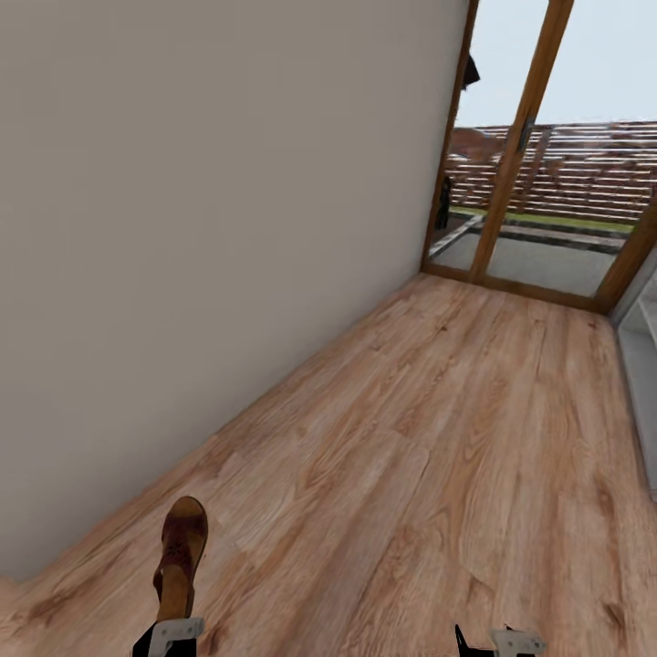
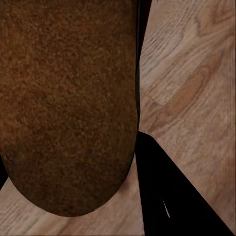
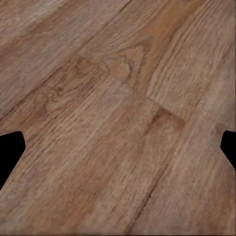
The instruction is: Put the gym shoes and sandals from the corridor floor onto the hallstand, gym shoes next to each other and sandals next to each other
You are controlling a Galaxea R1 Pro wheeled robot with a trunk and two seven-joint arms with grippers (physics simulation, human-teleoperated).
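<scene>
Left gripper [image 1: 169, 630] low at the head view's bottom edge, closed on a brown sandal [image 1: 181, 558] by its heel end, toe pointing away toward the grey wall [image 1: 210, 228], sole side raised clear of the corridor floor [image 1: 438, 438]. In the left wrist view, sandal's brown underside [image 2: 66, 103] close against the camera, one dark finger [image 2: 167, 191] beside it, wood planks beyond. Right gripper [image 1: 497, 643] at the bottom edge too, spread wide and holding nothing; in the right wrist view, dark fingertips [image 3: 10, 152] at either side with bare plank between. Far end of the corridor closed by a wood-framed glass door [image 1: 538, 182]. Pale edge of a unit [image 1: 639, 365] at far right, too cropped to identify.
</scene>
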